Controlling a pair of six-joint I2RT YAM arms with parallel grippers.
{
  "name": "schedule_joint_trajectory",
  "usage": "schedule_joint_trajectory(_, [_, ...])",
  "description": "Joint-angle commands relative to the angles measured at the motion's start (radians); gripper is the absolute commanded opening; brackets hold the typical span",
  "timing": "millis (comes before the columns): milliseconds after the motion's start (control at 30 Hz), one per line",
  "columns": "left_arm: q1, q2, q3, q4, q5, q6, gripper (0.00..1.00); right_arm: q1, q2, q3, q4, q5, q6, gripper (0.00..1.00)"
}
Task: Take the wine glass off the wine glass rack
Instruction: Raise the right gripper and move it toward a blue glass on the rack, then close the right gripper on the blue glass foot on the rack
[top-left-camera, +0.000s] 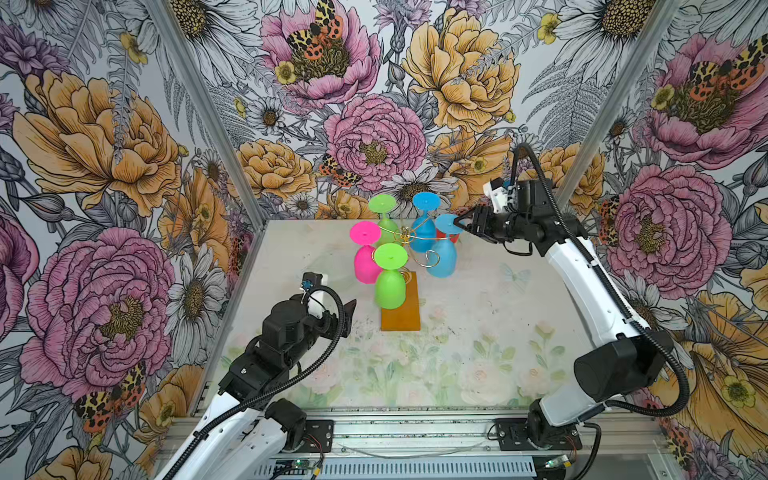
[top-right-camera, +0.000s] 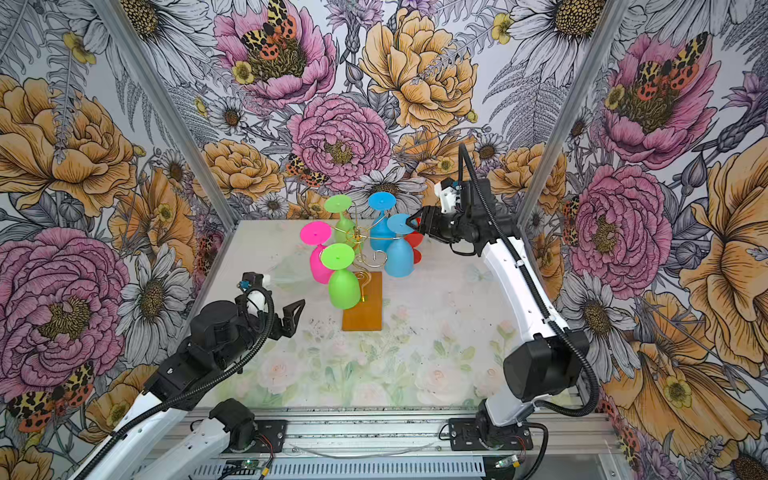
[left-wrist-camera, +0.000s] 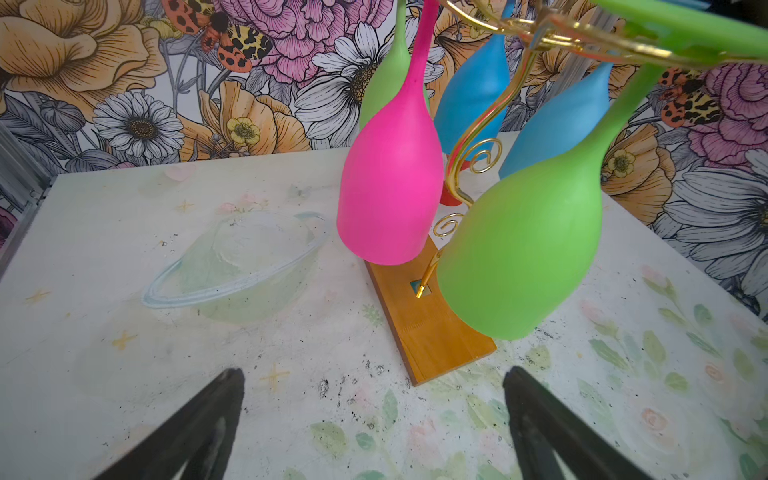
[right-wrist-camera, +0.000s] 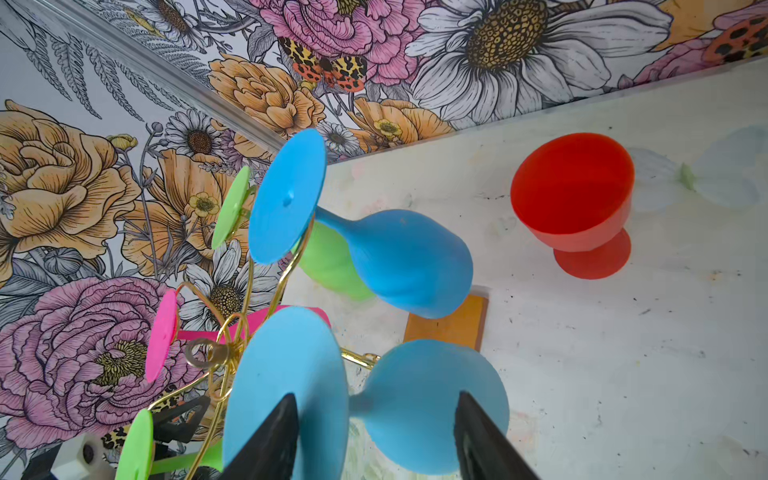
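The wine glass rack (top-left-camera: 405, 237), a gold wire tree on an amber base (top-left-camera: 402, 316), stands mid-table with several coloured glasses hanging upside down. A light blue wine glass (top-left-camera: 442, 259) hangs on its right side, foot (top-right-camera: 399, 223) uppermost. My right gripper (top-left-camera: 463, 224) reaches in at that foot. In the right wrist view its fingers straddle the stem (right-wrist-camera: 376, 397), one in front of the foot disc (right-wrist-camera: 286, 374), the other in front of the bowl (right-wrist-camera: 419, 415), still apart and open. My left gripper (top-left-camera: 351, 309) hangs open and empty, left of the rack's base (left-wrist-camera: 432, 332).
A green glass (top-left-camera: 390, 282), a pink one (top-left-camera: 365, 257), a darker blue one (top-left-camera: 424, 232) and another green one (top-left-camera: 384, 216) also hang on the rack. A red cup (right-wrist-camera: 577, 199) stands upright behind it. A ringed planet is printed on the table top left of the rack.
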Motion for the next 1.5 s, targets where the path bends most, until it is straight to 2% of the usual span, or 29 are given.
schedule_joint_trajectory(0, [0.010, -0.003, -0.011, 0.024, 0.024, 0.017, 0.99, 0.008, -0.051, -0.027, 0.091, -0.037, 0.050, 0.57])
schedule_joint_trajectory(633, [0.014, -0.007, -0.010, 0.024, 0.026, 0.021, 0.99, 0.004, -0.070, -0.105, 0.226, -0.098, 0.163, 0.30])
schedule_joint_trajectory(1200, [0.016, -0.011, -0.012, 0.027, 0.029, 0.022, 0.99, -0.004, -0.086, -0.137, 0.306, -0.138, 0.232, 0.15])
schedule_joint_trajectory(1467, [0.016, -0.013, -0.013, 0.029, 0.030, 0.021, 0.99, -0.006, -0.093, -0.149, 0.323, -0.151, 0.245, 0.11])
